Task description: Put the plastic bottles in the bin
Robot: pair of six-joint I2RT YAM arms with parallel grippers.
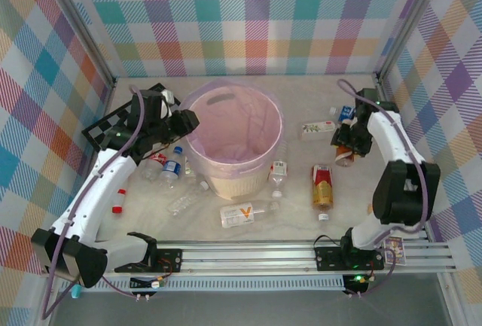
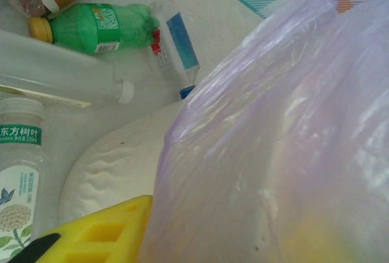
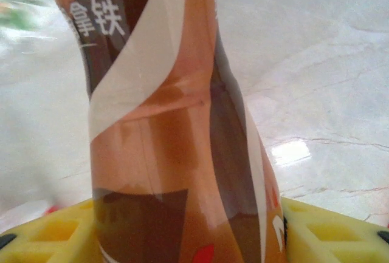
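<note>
**Right fingers hold a bottle; bin at mid-bench**

We see the right fingers clamped on a brown-labelled bottle (white characters on its label) over the right side of the bench. The bin, lined with a pink bag, stands at the centre. The left fingers sit at its left rim; they are partly apart. A green bottle and a clear bottle lie near the bin.
</note>
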